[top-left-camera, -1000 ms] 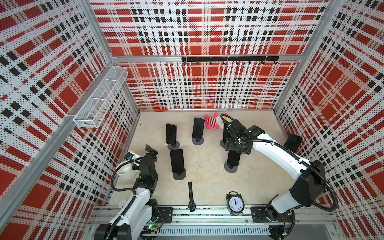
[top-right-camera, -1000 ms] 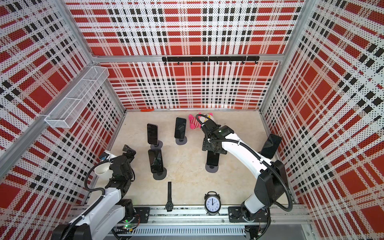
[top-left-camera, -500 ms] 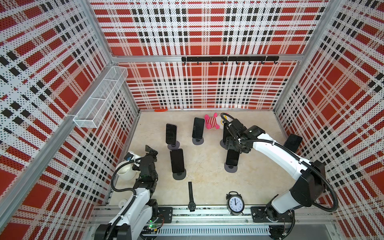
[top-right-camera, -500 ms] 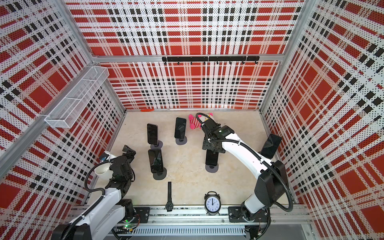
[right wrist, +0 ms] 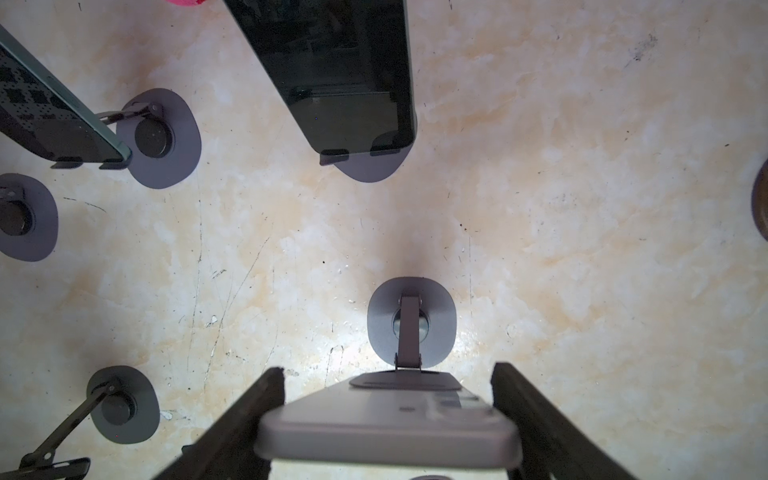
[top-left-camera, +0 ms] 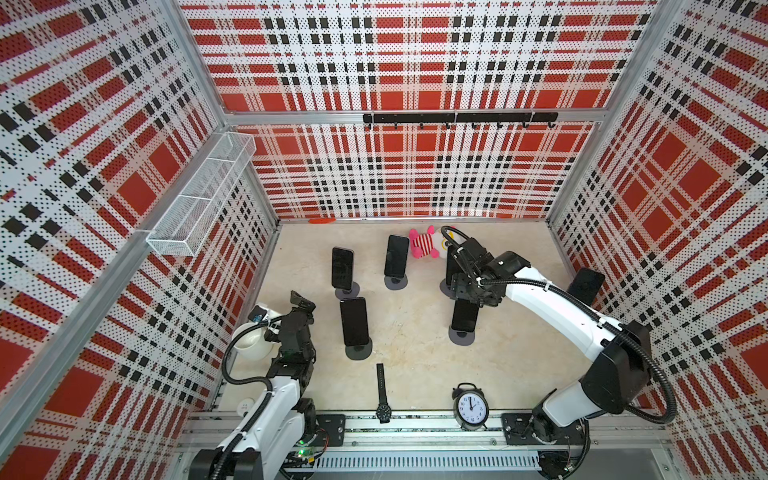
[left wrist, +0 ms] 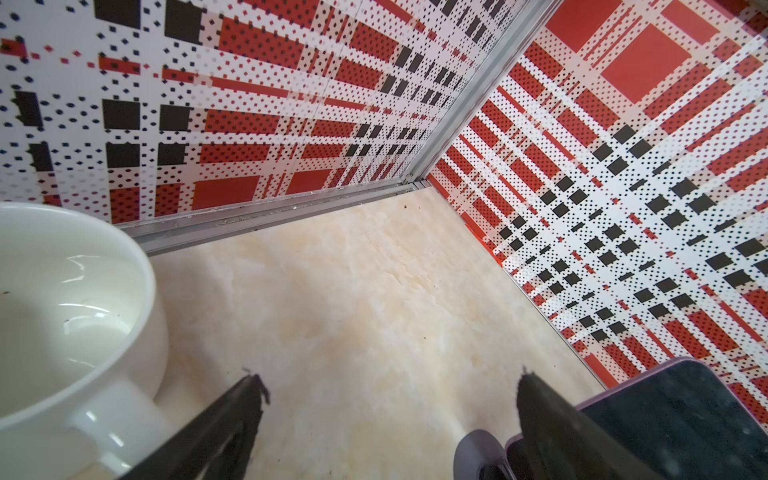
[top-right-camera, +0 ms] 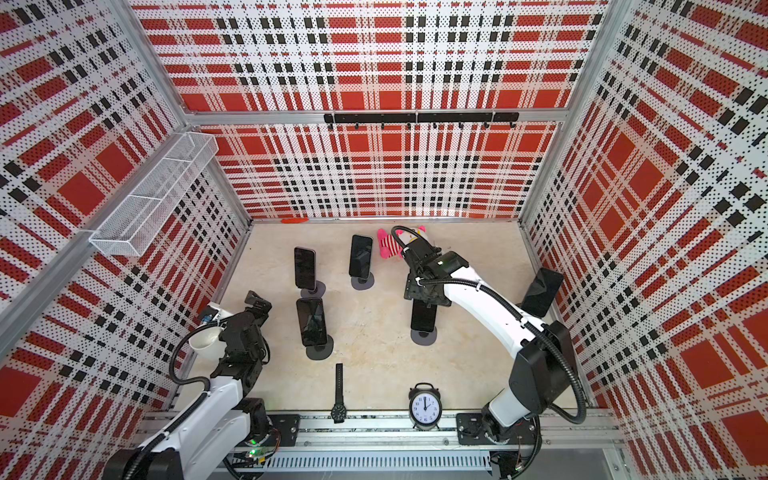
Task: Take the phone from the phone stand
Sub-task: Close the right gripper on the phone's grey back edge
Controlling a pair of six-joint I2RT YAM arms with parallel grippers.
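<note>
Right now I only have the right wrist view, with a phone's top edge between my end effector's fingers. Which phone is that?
Observer: In a top view, the right end effector is over the phone on the stand nearest the alarm clock.
Operator: Is it off the stand?
Observer: No, its lower end sits down at the stand, so it looks seated.
Operator: And the other arm?
Observer: The left end effector is open and empty, beside the white cup.
</note>
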